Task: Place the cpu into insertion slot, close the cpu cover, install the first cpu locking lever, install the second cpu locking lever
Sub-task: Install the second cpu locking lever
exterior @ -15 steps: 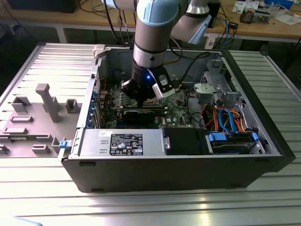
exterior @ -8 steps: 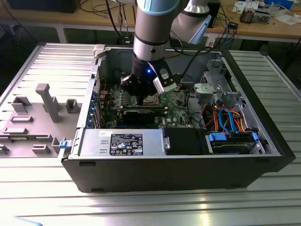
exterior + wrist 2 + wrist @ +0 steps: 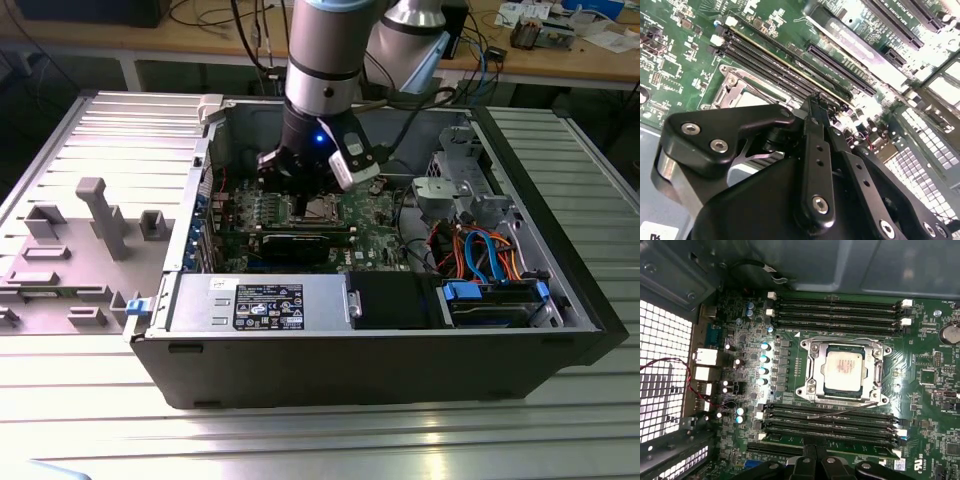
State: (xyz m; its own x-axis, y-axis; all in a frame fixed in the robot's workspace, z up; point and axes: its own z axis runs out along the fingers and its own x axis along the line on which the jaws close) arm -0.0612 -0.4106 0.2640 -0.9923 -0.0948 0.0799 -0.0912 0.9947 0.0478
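Cpu [image 3: 841,370] sits in the slot [image 3: 812,390] with the cover [image 3: 875,374] down around it in the first wrist view; one thin lever [image 3: 840,411] lies slanted across the memory slots [image 3: 830,422] beside it. Gripper [image 3: 821,102] shows in the second wrist view with jaws narrow, nearly together, holding nothing, above the board [image 3: 675,60]. Exterior view shows the arm [image 3: 322,70] reaching down into the case [image 3: 380,350].

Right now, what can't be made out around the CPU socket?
Exterior view: the grey robot arm hides part of the silver-rimmed square insertion slot.
Second wrist view: the black pincer covers most of the thin silver cpu cover.
First wrist view: the picture edge cuts the pincer.
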